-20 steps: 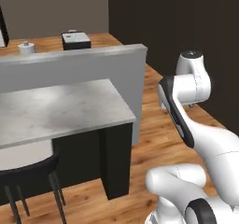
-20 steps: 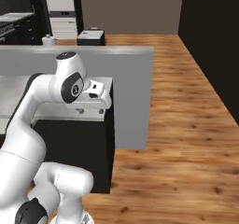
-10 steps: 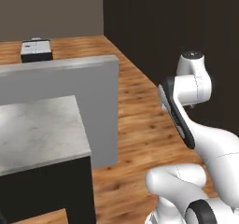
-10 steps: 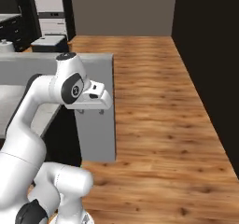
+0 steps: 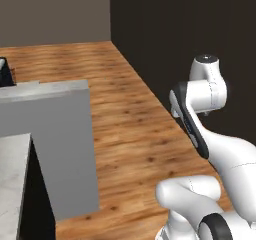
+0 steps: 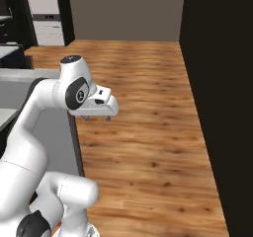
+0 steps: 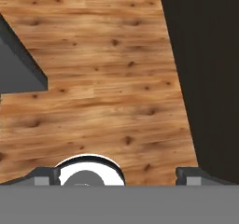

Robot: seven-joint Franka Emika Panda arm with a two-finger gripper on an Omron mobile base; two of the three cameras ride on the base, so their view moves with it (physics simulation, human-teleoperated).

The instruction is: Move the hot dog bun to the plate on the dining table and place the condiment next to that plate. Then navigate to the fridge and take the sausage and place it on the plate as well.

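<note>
Tool (image 7: 114, 176) hangs wide open and empty above the wooden floor (image 7: 107, 78). Grey bench end (image 5: 60, 149) stands left of the arm; a dark wall (image 6: 217, 83) rises right.

Warm wooden plank floor (image 6: 148, 112), dark wall (image 5: 170, 34) at right; grey back wall (image 6: 123, 9), white cabinet (image 6: 47, 19)

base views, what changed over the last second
The base drove forward and to the right, so the near counter slid left: the grey counter end now sits at the left edge, with more wood floor and dark wall showing. The arm kept its folded pose, and the hand stayed open and empty.
</note>
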